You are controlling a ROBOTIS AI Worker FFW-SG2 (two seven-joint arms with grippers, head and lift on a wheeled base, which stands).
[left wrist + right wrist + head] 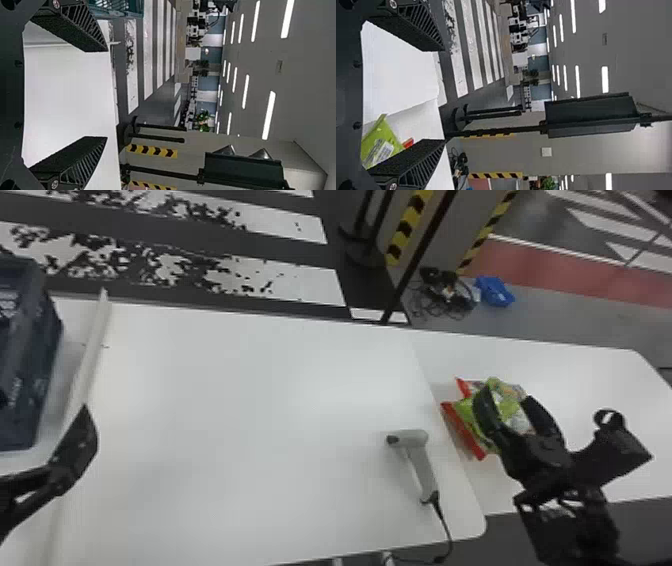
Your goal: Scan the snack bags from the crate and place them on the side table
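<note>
The right claw (507, 394) is spread, its two black fingers apart above the snack bags (464, 429) on the white side surface (590, 365). Its wrist view shows the gap between the fingers of the claw (444, 95) with nothing pinched in it; a green bag (385, 134) lies beyond one finger, a white label on it and a bit of red beside it. From the head, the bags sit bunched together, green with red edges, near the seam with the main surface (250, 390).

The left claw (77, 445) is over the main surface's left side, near a raised white strip (92, 350). It is spread too, and empty. The blue-grey crate (22, 410) stands past that strip; I cannot tell what it holds.

The grey scanner (422, 467) lies on the main surface, near the side surface, its black cord (446, 530) running over the near edge.
</note>
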